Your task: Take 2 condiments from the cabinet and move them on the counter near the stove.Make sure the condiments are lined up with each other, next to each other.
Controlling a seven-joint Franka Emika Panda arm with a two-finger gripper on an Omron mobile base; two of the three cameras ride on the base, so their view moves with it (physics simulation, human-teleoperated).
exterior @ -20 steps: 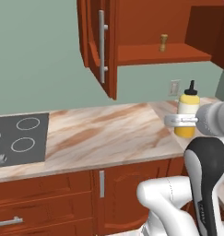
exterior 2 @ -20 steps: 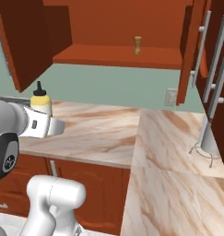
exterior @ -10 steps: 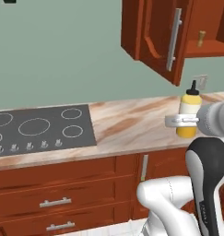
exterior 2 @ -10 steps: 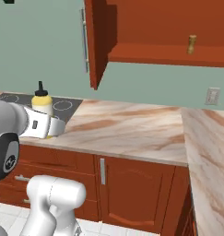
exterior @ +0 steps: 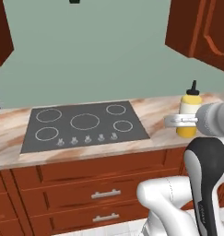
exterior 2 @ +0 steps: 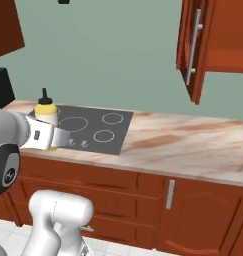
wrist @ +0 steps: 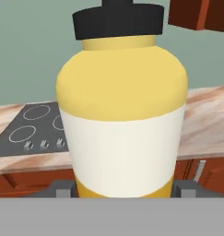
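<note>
My gripper (exterior: pixel 179 121) is shut on a yellow squeeze bottle (exterior: pixel 190 116) with a black pointed nozzle, one of the condiments, and holds it upright. In the left base view the bottle hangs just right of the dark stove (exterior: pixel 85 127), over the marble counter (exterior: pixel 7 150). From the right base view the bottle (exterior 2: pixel 45 112) and gripper (exterior 2: pixel 52 136) appear in front of the stove (exterior 2: pixel 100 131). The hand view has the bottle (wrist: pixel 122 115) pressed between both fingertips (wrist: pixel 62 191). The cabinet (exterior 2: pixel 187 45) hangs at upper right, its door swung open.
A black boxy appliance (exterior 2: pixel 2 88) stands on the counter left of the stove. Bare marble counter (exterior 2: pixel 193 145) stretches to the right of the stove. Drawered base cabinets (exterior: pixel 95 184) run below. Another wall cabinet (exterior: pixel 0 27) hangs at upper left.
The whole picture has shifted: the base has driven left, bringing the stove into the middle. The bottle stays in the gripper in the same grip.
</note>
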